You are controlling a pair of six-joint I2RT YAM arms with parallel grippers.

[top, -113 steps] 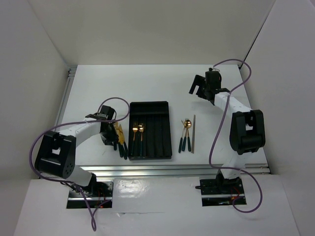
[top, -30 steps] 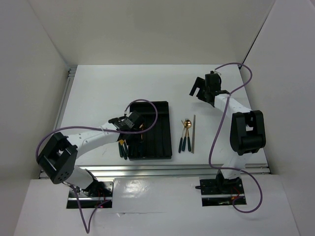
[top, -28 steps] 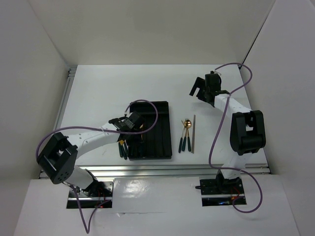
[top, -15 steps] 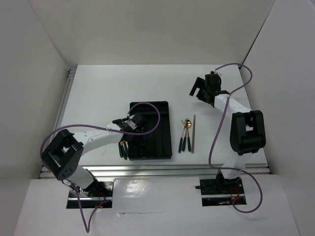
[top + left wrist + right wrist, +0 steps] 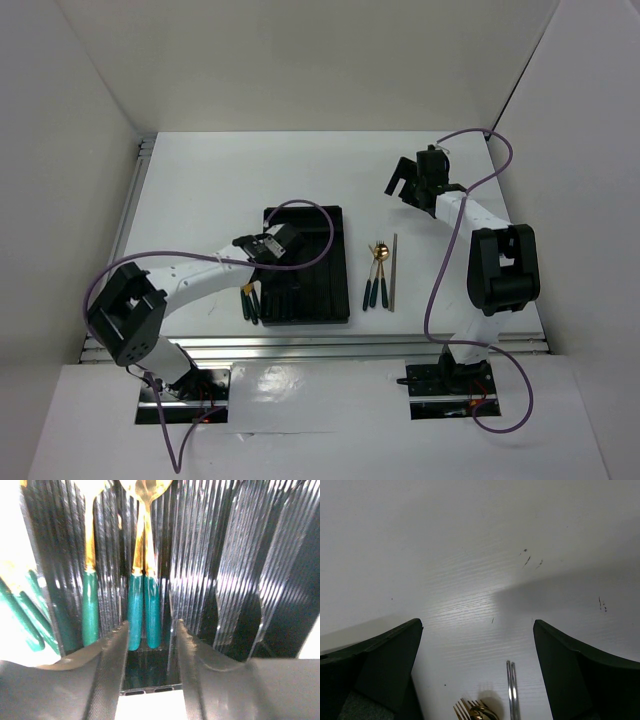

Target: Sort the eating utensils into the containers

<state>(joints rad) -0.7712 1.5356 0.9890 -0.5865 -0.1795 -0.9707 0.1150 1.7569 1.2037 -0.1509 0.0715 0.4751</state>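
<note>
Two slim gold-headed spoons with dark teal handles (image 5: 144, 605) lie together in one lengthwise compartment of the black rectangular ribbed plastic tray (image 5: 225, 555). A third matching utensil (image 5: 90, 605) lies in the compartment to their left. All three show in the upper left of the left wrist view. The tray's other compartments, towards the right of that view, hold nothing.

The left gripper (image 5: 150, 630) hangs low over the handle ends with its fingers moderately parted and nothing between them. A loop of purple cable (image 5: 320, 215) crosses above the tray's upper part.

A loose cluster of gold-and-teal utensils (image 5: 248, 302) lies just left of the tray on the white table (image 5: 200, 190). A second small cluster (image 5: 376, 272) lies to the tray's right, with two thin straight grey metal sticks (image 5: 393, 272) just beside it.

The right gripper (image 5: 477, 625) is at the upper right of the overhead view, well apart from these. It is spread wide and empty (only table and the tips of some utensils show between its fingers).
</note>
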